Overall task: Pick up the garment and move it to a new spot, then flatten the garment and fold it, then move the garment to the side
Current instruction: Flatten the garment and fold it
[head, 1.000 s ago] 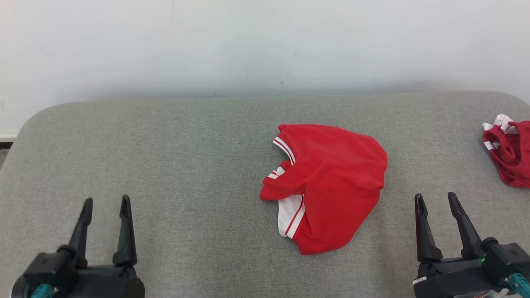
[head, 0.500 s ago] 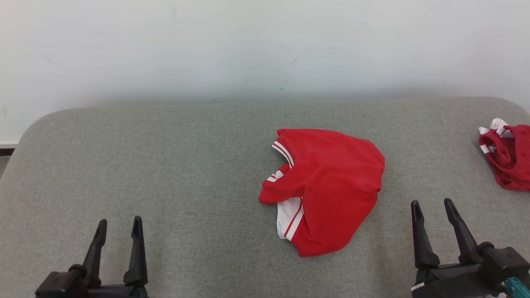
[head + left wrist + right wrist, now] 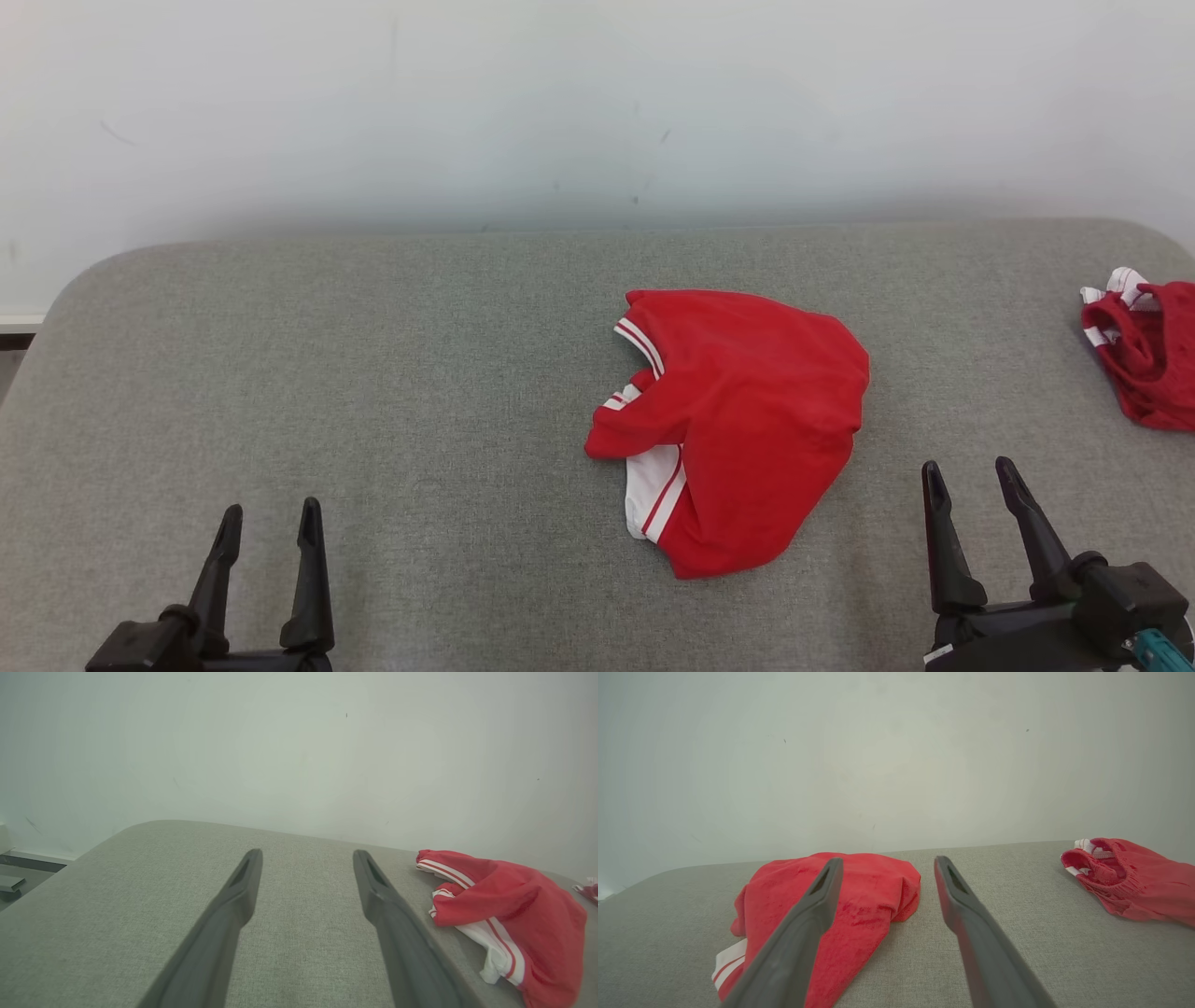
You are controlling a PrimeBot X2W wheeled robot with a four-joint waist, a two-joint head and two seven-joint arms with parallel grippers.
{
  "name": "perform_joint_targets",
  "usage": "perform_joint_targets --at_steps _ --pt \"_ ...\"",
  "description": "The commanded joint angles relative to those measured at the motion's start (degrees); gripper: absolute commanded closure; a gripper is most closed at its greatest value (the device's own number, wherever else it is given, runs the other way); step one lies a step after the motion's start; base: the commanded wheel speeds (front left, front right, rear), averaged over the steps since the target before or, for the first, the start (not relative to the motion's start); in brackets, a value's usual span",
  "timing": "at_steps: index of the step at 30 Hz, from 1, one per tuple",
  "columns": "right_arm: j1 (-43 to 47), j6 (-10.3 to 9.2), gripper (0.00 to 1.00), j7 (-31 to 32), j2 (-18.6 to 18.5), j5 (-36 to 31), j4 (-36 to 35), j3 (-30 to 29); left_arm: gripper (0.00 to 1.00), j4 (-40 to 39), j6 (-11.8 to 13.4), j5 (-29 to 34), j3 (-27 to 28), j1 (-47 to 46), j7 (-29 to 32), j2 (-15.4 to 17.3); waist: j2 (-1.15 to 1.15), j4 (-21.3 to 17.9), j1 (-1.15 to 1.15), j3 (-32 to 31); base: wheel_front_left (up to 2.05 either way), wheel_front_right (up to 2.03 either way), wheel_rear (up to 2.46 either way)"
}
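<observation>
A red garment [image 3: 738,420] with white stripes lies crumpled on the grey padded table [image 3: 373,373], right of centre. It also shows at the right of the left wrist view as the garment [image 3: 509,905] and under the right gripper's fingers as the garment [image 3: 859,900]. My left gripper [image 3: 270,521] hovers open at the lower left, well apart from the cloth. My right gripper [image 3: 968,476] stands open at the lower right, just off the cloth's right edge. Nothing sits between either pair of fingers.
A second red and white garment [image 3: 1144,350] lies bunched at the table's far right edge, seen too as the bunched garment [image 3: 1129,879] in the right wrist view. A pale wall [image 3: 597,103] rises right behind the table. The table's left corner is rounded.
The head camera tilted, so the whole picture shifted down a little. Both grippers sit lower in the view than a second ago, the left one also further right. The garment lies as before.
</observation>
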Motion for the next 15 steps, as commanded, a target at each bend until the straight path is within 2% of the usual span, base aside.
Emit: perform_joint_targets --at_steps 1,15 --pt "0.24 -0.15 0.00 -0.01 -0.04 0.14 0.09 0.14 0.00 0.21 -0.31 0.76 0.40 0.39 -0.03 -0.27 0.00 0.02 0.00 -0.03 0.00 0.00 0.00" --pt "0.18 -0.15 0.00 0.08 -0.29 0.36 0.29 0.38 0.00 0.97 -1.89 2.55 2.09 -0.08 -0.03 -1.67 0.00 -0.07 0.00 0.14 0.00 0.00 0.00"
